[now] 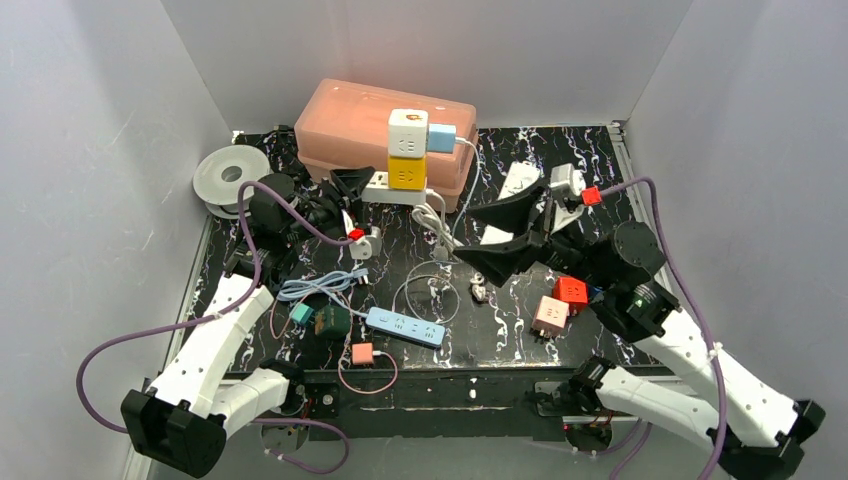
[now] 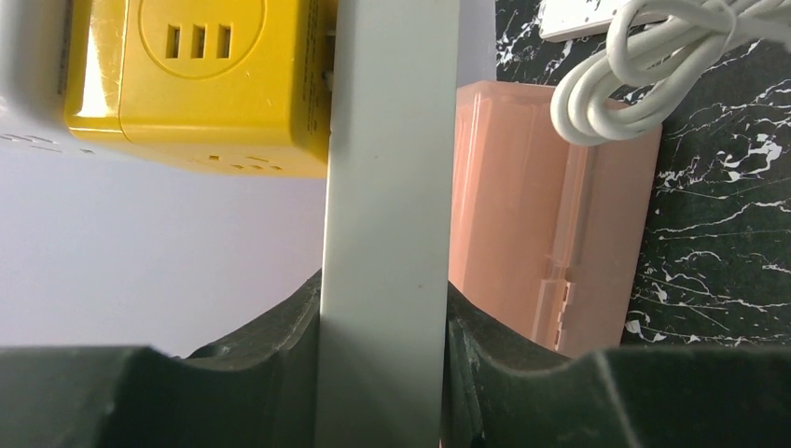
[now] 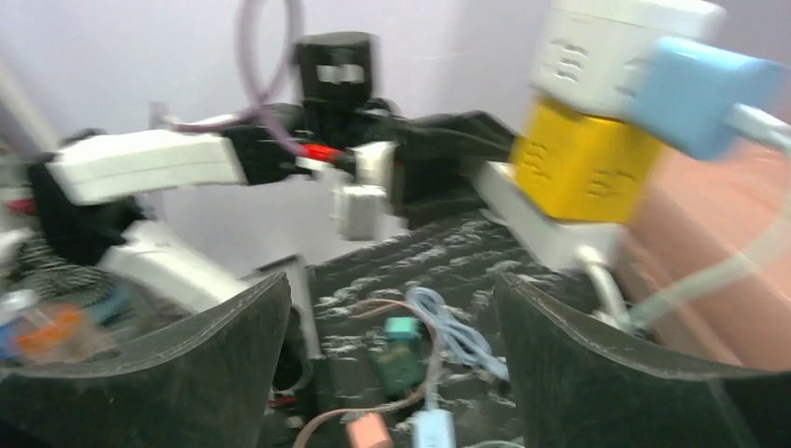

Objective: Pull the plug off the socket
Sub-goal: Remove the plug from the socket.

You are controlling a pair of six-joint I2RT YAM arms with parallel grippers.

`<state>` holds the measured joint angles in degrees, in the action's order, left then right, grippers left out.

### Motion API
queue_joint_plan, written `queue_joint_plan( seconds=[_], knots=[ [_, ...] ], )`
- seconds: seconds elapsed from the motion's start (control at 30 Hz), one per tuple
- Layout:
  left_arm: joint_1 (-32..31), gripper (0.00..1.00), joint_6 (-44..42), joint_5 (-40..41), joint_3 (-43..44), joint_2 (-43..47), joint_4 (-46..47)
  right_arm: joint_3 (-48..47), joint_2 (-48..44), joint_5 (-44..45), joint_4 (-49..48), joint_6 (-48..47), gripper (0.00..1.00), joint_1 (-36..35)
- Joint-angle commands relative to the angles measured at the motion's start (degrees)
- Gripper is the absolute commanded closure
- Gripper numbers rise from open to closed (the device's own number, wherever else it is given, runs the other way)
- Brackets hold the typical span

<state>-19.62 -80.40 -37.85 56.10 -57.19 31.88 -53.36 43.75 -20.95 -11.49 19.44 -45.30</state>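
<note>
A white power strip (image 1: 395, 189) lies in front of the pink box (image 1: 345, 120). A yellow socket cube (image 1: 407, 172) is plugged into it, a white cube (image 1: 407, 130) sits on top, and a blue plug (image 1: 441, 137) with a white cable sticks out of the white cube's right side. My left gripper (image 1: 352, 185) is shut on the strip's left end; the left wrist view shows the strip (image 2: 387, 187) clamped between its fingers (image 2: 384, 313), under the yellow cube (image 2: 201, 84). My right gripper (image 1: 465, 233) is open and empty, right of and below the stack. In the blurred right wrist view, between the open fingers (image 3: 392, 364), the yellow cube (image 3: 583, 168) and blue plug (image 3: 700, 93) are at upper right.
The strip's coiled white cable (image 1: 435, 225) lies below it. A blue power strip (image 1: 404, 326), green plug (image 1: 330, 320), small pink plug (image 1: 362, 353) and loose cables lie at the front. A red cube (image 1: 572, 291) and pink cube (image 1: 550, 315) sit near my right arm. A spool (image 1: 230, 175) stands at far left.
</note>
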Motion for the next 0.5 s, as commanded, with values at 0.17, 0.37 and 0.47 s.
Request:
queue_joint_plan(
  seconds=[0.17,0.37,0.47],
  knots=[
    [-0.1,1.0,-8.0,-4.0,3.8,3.3,2.0,-22.6,22.5,40.9,8.1,-9.4,0.11,-22.0],
    [-0.1,1.0,-12.1,-3.9,3.5,3.2,-0.2,-30.0,31.1,65.0,13.0,-9.5,0.1,-25.4],
    [-0.1,1.0,-12.1,-2.0,4.7,3.1,-1.9,-31.3,33.0,70.7,12.6,-9.7,0.1,-27.6]
  ],
)
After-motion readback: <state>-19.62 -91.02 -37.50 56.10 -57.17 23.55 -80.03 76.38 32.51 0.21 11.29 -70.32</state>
